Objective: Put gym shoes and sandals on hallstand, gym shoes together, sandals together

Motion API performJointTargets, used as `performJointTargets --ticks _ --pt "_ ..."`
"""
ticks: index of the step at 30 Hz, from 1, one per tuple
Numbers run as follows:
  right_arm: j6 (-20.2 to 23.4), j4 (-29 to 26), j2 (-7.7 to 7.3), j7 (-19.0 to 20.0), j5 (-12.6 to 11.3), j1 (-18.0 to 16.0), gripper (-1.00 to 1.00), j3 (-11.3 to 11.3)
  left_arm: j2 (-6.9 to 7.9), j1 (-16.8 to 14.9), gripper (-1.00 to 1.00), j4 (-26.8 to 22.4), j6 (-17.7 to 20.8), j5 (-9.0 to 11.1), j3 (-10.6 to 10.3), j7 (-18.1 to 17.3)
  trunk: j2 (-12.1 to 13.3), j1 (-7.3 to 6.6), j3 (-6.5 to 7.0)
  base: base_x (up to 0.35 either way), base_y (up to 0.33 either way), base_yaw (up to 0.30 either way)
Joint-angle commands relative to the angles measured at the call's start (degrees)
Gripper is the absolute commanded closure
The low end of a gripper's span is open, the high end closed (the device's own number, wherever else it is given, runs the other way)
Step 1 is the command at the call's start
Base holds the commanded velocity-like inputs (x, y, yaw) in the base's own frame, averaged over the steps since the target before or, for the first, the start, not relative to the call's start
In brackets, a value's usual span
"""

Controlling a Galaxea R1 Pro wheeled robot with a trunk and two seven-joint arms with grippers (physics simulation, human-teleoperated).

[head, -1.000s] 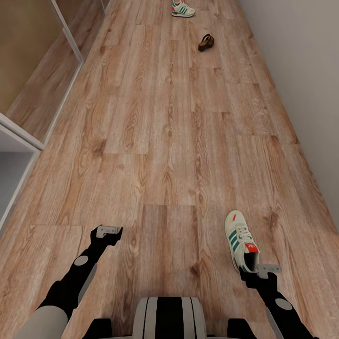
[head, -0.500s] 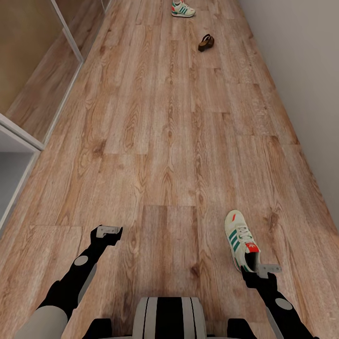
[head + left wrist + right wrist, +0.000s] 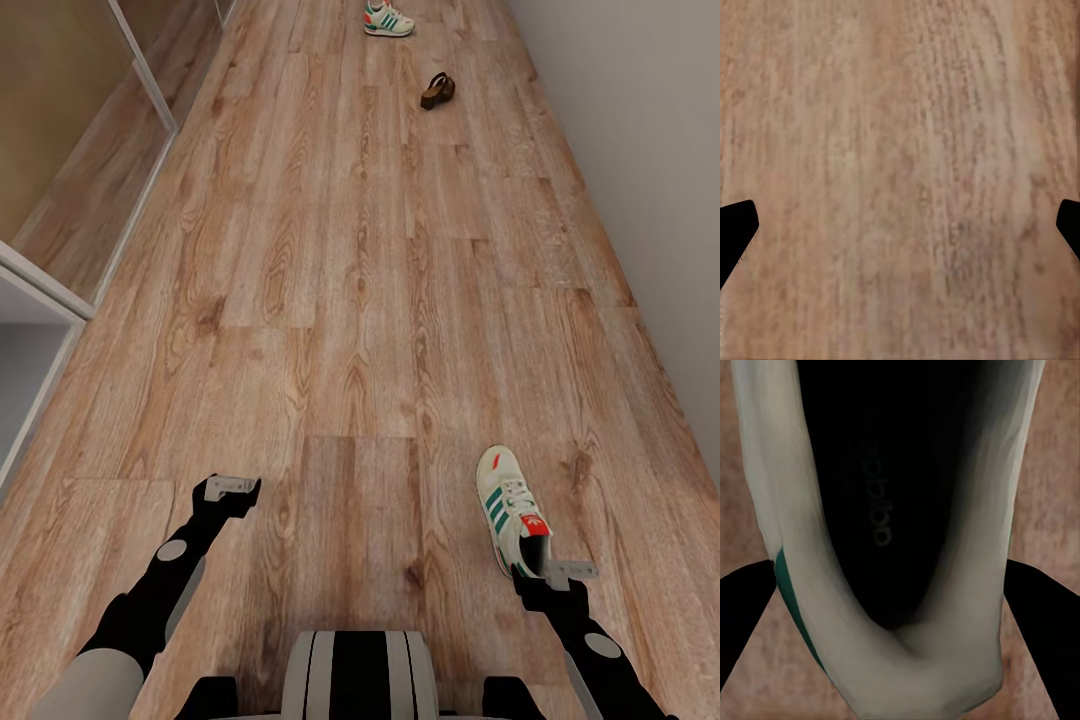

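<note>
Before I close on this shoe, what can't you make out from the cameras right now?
- Near gym shoe: heel hidden behind right gripper, head view.
- Pad contact: right wrist view shows fingers flanking the heel, touching unclear.
- Far gym shoe: cut by top edge.
- Sandal: too small for detail.

One gym shoe point(image 3: 513, 510) lies upright on the floor point(image 3: 340, 300) (another point(image 3: 388, 19) and a sandal point(image 3: 438, 90) far ahead).

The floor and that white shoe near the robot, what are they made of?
The floor looks like matte wood-look planks: grain streaks, knots and board seams show. The near gym shoe looks like smooth white leather or a lookalike, with green stripes and woven white laces. The right wrist view shows its dark, soft-looking lining. It's a simulator render, so this is a guess.
</note>
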Motion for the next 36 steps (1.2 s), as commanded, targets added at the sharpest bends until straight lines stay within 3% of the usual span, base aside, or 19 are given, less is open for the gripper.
performJointTargets --ticks 1,4,26,30,36 --pt "0.32 -0.08 0.01 0.07 -0.14 0.01 1.0 0.04 -0.01 -0.02 -1.0 -0.28 -0.13 -0.23 0.08 -0.24 -0.01 -0.01 -0.03 0.0 0.0 0.0" --pt "0.32 -0.07 0.01 0.07 -0.14 0.01 1.0 0.04 0.01 -0.01 -1.0 -0.84 0.01 -0.24 0.08 -0.25 -0.01 -0.01 -0.03 0.0 0.0 0.0" --pt "0.17 0.03 0.01 0.33 -0.14 0.01 1.0 0.12 0.38 0.2 -1.0 0.15 0.5 -0.26 0.34 -0.02 0.28 -0.57 4.85 0.0 0.0 0.0" --pt "0.2 0.08 0.01 0.28 -0.14 0.01 1.0 0.12 0.5 1.79 -1.0 0.17 1.55 -0.24 0.55 0.24 0.34 -0.68 5.73 0.0 0.0 0.0" --pt "-0.85 0.12 2.1 0.15 -0.07 0.01 1.0 0.05 0.71 6.37 -1.0 2.32 1.52 -0.11 1.94 0.5 0.42 -0.83 7.07 0.0 0.0 0.0"
